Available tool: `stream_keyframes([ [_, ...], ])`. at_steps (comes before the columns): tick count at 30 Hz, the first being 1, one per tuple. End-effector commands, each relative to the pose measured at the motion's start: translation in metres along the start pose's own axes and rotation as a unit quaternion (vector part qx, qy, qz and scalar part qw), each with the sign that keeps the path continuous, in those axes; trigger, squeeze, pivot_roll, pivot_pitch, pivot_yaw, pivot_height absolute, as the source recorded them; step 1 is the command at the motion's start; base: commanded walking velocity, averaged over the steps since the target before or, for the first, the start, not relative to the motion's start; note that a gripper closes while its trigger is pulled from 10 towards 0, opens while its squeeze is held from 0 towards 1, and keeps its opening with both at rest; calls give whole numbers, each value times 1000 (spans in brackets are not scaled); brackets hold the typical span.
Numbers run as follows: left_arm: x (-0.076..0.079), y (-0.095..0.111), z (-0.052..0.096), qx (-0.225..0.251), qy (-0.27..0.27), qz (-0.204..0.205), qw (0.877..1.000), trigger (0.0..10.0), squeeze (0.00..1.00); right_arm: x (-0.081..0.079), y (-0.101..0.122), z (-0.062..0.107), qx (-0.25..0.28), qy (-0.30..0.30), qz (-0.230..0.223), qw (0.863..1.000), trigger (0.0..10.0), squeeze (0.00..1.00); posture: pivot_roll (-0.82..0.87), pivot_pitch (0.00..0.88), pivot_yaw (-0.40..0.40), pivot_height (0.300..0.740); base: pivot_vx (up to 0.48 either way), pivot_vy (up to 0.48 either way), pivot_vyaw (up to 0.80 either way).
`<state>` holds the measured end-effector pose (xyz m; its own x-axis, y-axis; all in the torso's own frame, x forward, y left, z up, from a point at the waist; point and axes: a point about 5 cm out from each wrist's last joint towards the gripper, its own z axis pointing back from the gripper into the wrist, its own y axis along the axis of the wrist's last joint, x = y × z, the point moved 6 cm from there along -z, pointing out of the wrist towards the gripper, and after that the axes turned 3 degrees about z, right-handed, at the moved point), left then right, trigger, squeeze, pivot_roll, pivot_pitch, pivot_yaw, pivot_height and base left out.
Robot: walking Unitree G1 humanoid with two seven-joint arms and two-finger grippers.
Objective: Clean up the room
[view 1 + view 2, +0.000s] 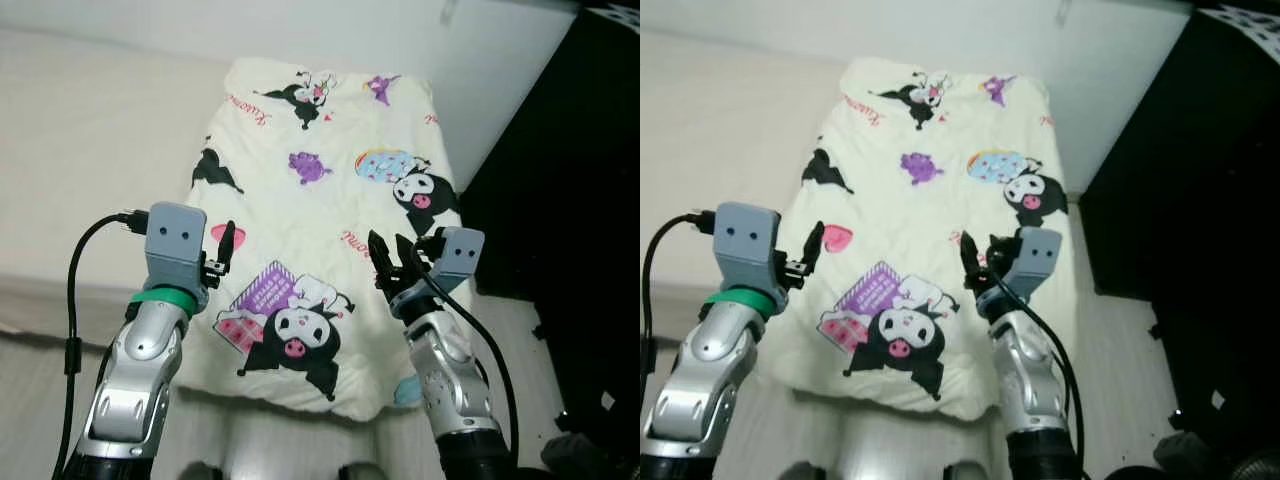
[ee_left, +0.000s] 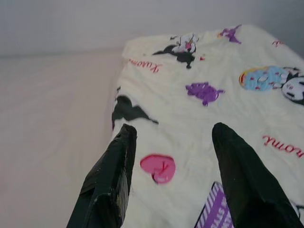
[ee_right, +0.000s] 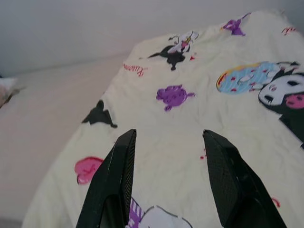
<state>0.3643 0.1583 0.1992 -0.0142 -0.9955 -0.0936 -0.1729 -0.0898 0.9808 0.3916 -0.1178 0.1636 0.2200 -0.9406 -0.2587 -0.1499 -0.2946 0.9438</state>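
Observation:
A cream blanket (image 1: 320,190) printed with black-and-white cartoon figures lies spread flat over the right part of a bed, and its near edge hangs over the bed's foot. My left gripper (image 1: 222,255) is raised over the blanket's near left edge, open and holding nothing. In the left wrist view its fingers (image 2: 114,166) frame a pink heart print (image 2: 158,167). My right gripper (image 1: 392,258) hovers over the blanket's near right part, also open and empty. Its fingers (image 3: 116,175) point along the blanket (image 3: 190,123) toward the wall.
The bare beige mattress (image 1: 90,150) stretches to the left of the blanket. A white wall (image 1: 400,30) runs behind the bed. Tall black furniture (image 1: 570,200) stands close on the right. Pale floor (image 1: 30,400) lies at the bed's foot.

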Motion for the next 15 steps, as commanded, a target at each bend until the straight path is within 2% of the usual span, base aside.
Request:
stream_keyframes([
  [1, 1, -7, 1, -10, -2, -2, 1000, 10000, 0, 8, -4, 3, -5, -16, -1, 1000, 10000, 0, 47, 64, -22, 691, 0, 0, 0],
  [14, 0, -9, 0, -11, -1, 0, 1000, 10000, 0, 9, -5, 3, -4, -20, -1, 1000, 10000, 0, 48, 64, -20, 716, 0, 0, 0],
  [15, 3, -19, 5, -22, -7, -13, 1000, 10000, 0, 10, -16, 6, -21, -19, 2, 1000, 10000, 0, 49, 64, -20, 726, 0, 0, 0],
])
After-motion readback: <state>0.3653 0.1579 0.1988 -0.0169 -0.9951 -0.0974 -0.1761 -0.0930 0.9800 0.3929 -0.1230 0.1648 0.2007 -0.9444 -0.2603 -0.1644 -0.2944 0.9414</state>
